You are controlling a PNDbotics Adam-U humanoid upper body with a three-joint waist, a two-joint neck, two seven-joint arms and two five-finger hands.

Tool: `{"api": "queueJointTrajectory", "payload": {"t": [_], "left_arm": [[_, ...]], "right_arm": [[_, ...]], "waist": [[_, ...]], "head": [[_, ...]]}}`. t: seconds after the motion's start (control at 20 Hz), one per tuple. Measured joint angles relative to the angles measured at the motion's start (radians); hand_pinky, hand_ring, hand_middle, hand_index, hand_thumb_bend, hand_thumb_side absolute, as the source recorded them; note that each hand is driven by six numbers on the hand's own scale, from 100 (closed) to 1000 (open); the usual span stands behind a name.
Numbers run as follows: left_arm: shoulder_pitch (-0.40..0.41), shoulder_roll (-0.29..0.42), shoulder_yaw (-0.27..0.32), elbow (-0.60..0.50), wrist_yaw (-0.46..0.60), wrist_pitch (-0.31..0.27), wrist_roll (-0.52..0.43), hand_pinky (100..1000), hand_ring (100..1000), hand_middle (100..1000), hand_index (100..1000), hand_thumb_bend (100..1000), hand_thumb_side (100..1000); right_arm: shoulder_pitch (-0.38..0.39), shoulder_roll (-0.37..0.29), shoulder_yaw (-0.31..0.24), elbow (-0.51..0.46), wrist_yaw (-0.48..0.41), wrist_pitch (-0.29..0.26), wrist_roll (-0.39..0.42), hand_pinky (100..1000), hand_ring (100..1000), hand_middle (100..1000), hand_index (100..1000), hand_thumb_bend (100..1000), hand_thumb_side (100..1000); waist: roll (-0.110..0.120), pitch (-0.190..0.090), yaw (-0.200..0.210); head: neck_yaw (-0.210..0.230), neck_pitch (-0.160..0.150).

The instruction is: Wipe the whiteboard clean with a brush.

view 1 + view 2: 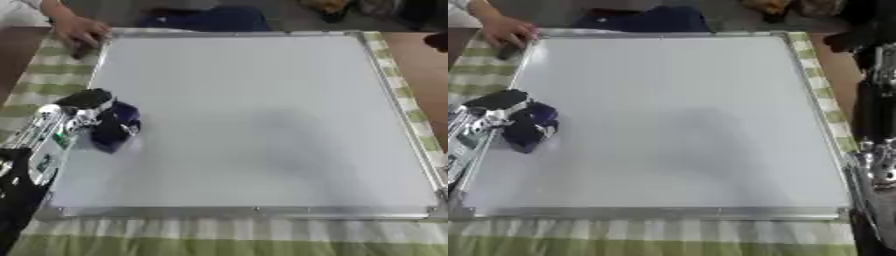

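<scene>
Gripping blurred dark brush, left robot hand.

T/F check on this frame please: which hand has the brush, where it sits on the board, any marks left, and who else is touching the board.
1. The left hand holds the dark blue brush. True.
2. The brush sits at the whiteboard's right edge. False: it is near the left edge of the whiteboard.
3. Bold writing covers the board's middle. False: no writing shows, only a faint grey shadow.
4. A person's hand rests at the board's far left corner. True.
5. The board lies on a green striped cloth. True.
</scene>
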Motion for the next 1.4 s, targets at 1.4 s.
{"api": "queueJointTrajectory", "payload": {"t": [1.4], "left_arm": [[0.005,-0.04,-0.163,-0.194,0.112,-0.037,-0.13,355,438,190,146,100,614]], "right_arm": [[-0.001,0.0,0.004,0.0,0.0,0.003,-0.001,712,622,478,490,100,918]], "waist": [[0.0,0.005,-0.003]], "head": [[0.009,-0.003]]}}
